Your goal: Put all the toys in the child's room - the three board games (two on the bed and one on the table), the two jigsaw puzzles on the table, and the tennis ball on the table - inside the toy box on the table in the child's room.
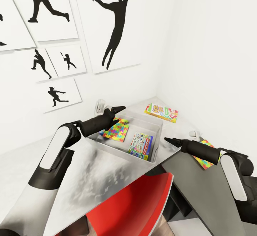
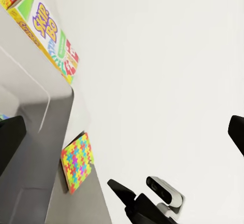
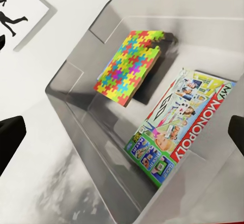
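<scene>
On the grey table (image 1: 107,172) in the white corner, the toy box (image 1: 157,127) already held one puzzle (image 1: 117,129) and the Monopoly game (image 1: 141,145), while both grippers, left (image 1: 119,109) and right (image 1: 169,140), hovered spread and empty, apparently between pickups, the card game (image 1: 161,112) lying beyond the box and the second puzzle (image 1: 206,157) right of it.

Both arms reach forward, elbows bent. The left end effector (image 1: 115,109) is raised higher and further ahead; the right end effector (image 1: 170,140) sits lower, fingers parted and holding nothing.
</scene>
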{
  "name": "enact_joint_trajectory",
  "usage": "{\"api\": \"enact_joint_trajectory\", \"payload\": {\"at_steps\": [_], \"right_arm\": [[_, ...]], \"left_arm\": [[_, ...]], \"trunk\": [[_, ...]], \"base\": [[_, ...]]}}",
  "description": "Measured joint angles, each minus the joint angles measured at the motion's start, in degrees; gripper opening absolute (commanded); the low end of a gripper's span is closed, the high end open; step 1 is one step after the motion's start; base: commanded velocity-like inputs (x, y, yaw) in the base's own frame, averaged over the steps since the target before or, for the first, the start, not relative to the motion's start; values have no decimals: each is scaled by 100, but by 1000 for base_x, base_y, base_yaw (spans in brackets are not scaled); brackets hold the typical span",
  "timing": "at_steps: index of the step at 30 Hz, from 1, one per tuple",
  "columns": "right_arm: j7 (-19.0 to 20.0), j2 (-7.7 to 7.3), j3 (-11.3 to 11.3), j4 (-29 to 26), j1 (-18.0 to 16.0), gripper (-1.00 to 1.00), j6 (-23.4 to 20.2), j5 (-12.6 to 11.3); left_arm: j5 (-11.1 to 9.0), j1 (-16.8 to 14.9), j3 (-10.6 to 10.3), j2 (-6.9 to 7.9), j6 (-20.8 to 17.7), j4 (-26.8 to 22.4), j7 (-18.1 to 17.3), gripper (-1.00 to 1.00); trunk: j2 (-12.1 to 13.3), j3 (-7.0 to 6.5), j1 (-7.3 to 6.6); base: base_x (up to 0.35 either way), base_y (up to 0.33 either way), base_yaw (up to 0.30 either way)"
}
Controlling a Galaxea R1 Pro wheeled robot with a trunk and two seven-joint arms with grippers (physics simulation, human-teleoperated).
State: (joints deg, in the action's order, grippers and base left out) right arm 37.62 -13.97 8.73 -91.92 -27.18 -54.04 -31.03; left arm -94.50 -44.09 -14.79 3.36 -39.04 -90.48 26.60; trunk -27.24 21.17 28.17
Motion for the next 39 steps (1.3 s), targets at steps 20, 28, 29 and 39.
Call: {"api": "enact_joint_trajectory", "payload": {"at_steps": [20,28,29,39], "right_arm": [[-40,9,2,6,1,100,3,9],[-57,12,2,7,-4,100,4,17],[-59,13,4,8,-5,100,4,17],[-138,30,-4,9,-33,100,4,25]], "left_arm": [[1,32,9,11,-4,1,-2,100],[2,42,18,30,-4,-1,-2,100],[4,48,19,33,-5,0,-2,100],[4,76,41,71,-36,-4,9,100]], "trunk": [[0,0,0],[0,0,0],[0,0,0],[0,0,0]], "base": [[0,0,0],[0,0,0],[0,0,0],[0,0,0]]}}
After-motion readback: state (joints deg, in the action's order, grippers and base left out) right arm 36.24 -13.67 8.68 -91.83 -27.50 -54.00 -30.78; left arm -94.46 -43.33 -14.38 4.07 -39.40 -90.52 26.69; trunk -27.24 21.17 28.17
